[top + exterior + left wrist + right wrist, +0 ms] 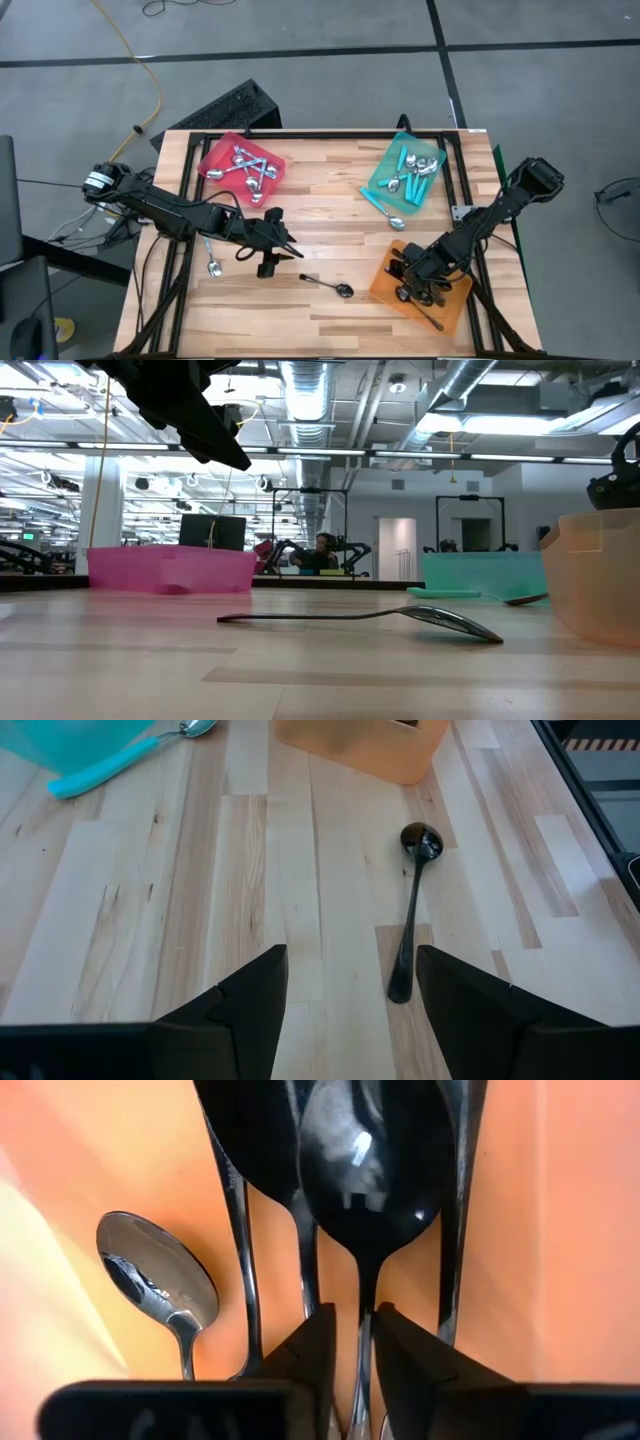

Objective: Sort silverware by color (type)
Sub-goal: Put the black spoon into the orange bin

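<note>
High view shows the right gripper (412, 282) inside the orange tray (383, 283), fingers narrow around a black spoon (365, 1170), probably releasing it. Left gripper (283, 243), half open and empty, hovers near the loose black spoon (327, 285) just ahead; next it must descend and close on that handle.

A red tray (214, 163) holds silver spoons (250, 170); a teal tray (385, 172), teal-handled spoons (412, 170); an orange tray (384, 281), black spoons (372, 1175). The table (330, 220) is pale wood.

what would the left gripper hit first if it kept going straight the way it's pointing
Probably bare table. The open left gripper points along the boards, with the black spoon just beside its line. Further on stands the orange tray, though depth is hard to judge.
</note>
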